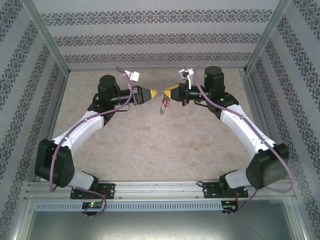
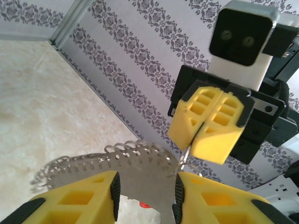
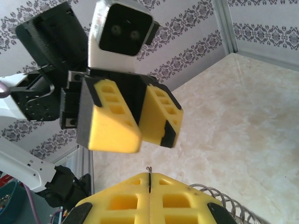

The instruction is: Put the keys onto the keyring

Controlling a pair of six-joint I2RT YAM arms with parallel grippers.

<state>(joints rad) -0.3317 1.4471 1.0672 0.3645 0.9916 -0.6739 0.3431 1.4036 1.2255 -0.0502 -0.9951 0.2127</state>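
While the left gripper (image 2: 145, 192) stood part open, the right gripper (image 2: 200, 140), pinching the keyring (image 1: 164, 103), stood just upper right of it.

The keyring (image 2: 135, 170) is dull grey metal, ridged, faintly shiny. The left end effector (image 2: 147, 189) has matt yellow plastic fingers (image 2: 79, 200) with black pads — the counter (image 2: 42, 102) looks smooth, beige, marbled.

Keyring (image 2: 140, 170) sits in right end effector, facing left end effector.
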